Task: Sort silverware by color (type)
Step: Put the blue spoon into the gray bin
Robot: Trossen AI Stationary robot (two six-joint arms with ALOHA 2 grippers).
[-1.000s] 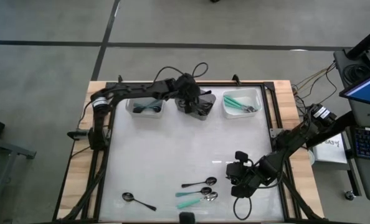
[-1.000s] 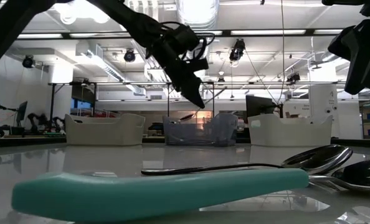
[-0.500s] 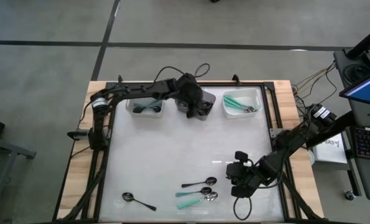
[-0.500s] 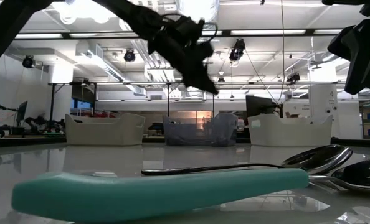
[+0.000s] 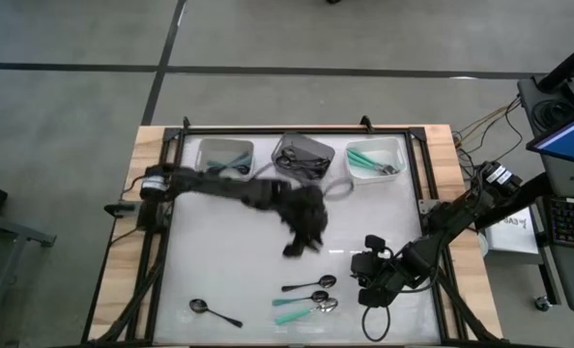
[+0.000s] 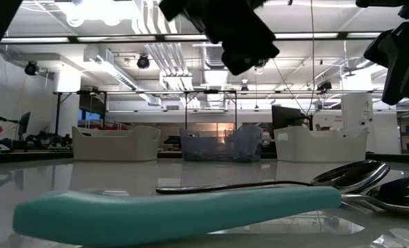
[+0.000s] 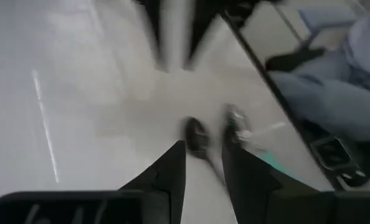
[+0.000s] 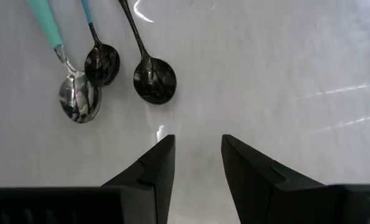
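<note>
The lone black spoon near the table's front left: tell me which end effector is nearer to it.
Left. The left end effector hangs over mid-table, up and to the right of the lone black spoon in the high view. The right end effector waits farther right, beyond the spoon cluster.

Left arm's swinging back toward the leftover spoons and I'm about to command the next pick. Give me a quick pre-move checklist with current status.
1. Left gripper free to grasp: ok, fingers apart with nothing between them in its wrist view.
2. Targets on the table: ok, a cluster of three spoons and a lone black spoon lie near the front edge.
3. Left gripper lined up over one spoon: not ok, it is above open table, short of the cluster.
4. Right gripper out of the way: not ok, it sits right beside the cluster, open.
5. Spoons separable: cannot tell, two bowls lie very close together.
6. Bins reachable: ok, all three uncovered at the back.
</note>
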